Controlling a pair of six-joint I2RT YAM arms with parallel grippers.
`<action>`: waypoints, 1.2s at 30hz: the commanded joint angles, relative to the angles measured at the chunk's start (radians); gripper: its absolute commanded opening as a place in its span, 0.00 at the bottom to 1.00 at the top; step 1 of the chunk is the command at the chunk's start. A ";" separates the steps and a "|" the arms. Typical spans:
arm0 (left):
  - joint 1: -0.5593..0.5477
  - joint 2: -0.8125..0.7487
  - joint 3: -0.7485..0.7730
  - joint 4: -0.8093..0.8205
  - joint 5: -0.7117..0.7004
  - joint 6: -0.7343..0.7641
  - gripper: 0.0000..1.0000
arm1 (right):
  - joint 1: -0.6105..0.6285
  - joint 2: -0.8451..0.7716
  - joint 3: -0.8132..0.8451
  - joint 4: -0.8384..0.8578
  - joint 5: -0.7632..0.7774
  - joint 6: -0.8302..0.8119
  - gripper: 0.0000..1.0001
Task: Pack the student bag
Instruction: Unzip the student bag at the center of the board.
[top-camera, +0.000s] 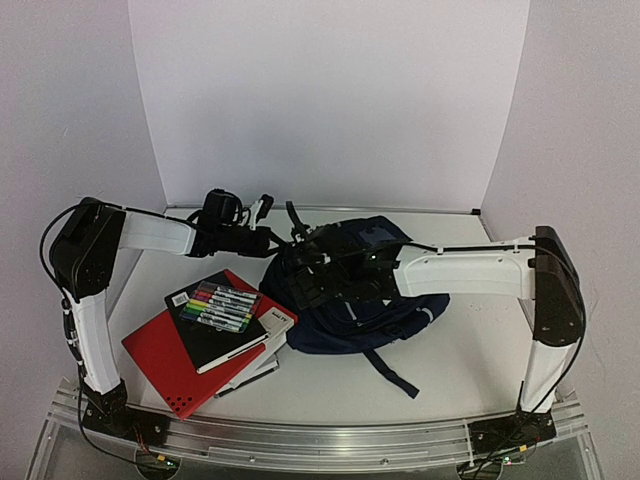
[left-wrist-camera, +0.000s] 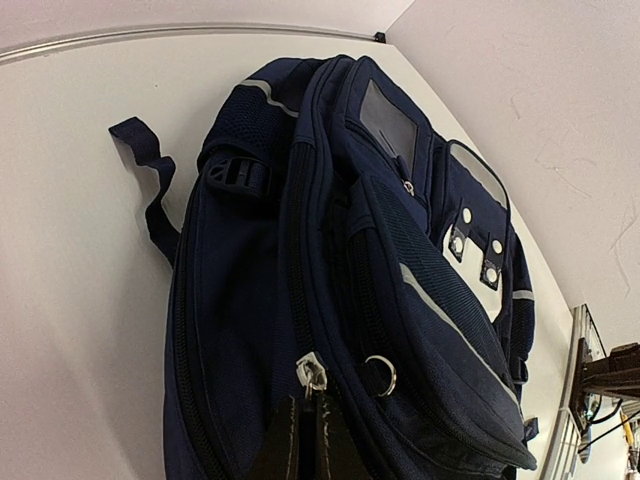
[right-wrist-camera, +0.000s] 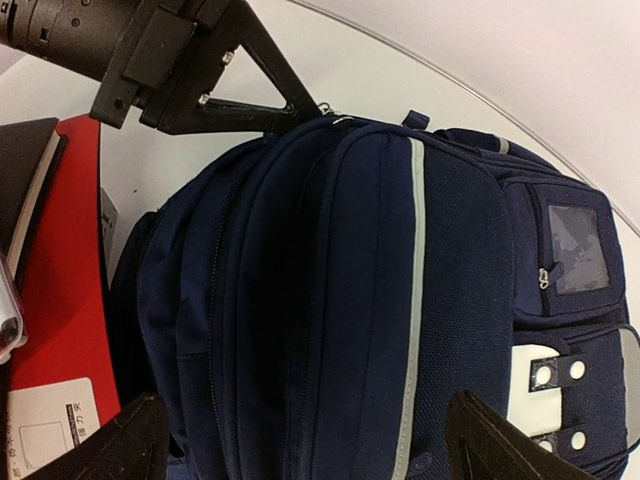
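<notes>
The student bag (top-camera: 355, 300), dark navy with thin white stripes, lies in the middle of the table and fills the left wrist view (left-wrist-camera: 330, 250) and the right wrist view (right-wrist-camera: 350, 300). Its zips look closed. My left gripper (top-camera: 276, 241) is at the bag's left end, shut on a silver zip pull (left-wrist-camera: 312, 372); its closed fingers also show in the right wrist view (right-wrist-camera: 300, 105). My right gripper (top-camera: 310, 278) hovers over the bag with its jaws wide open, one finger (right-wrist-camera: 125, 445) at each side of the bag's body.
Left of the bag lies a red folder (top-camera: 165, 365) with a black notebook (top-camera: 210, 335) on it, a pack of coloured markers (top-camera: 222, 305) on top, and a white booklet (top-camera: 277, 322) beside it. A dark navy strap (top-camera: 395, 375) trails toward the front edge.
</notes>
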 joint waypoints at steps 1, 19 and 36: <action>-0.003 -0.067 0.028 0.057 -0.004 0.000 0.00 | 0.001 0.055 0.078 -0.003 0.000 0.011 0.94; -0.002 -0.095 0.024 0.024 -0.045 0.032 0.00 | -0.001 0.129 0.195 -0.242 0.391 0.099 0.97; -0.020 -0.115 0.016 0.023 -0.028 0.038 0.00 | -0.002 0.300 0.243 -0.215 0.231 0.123 0.96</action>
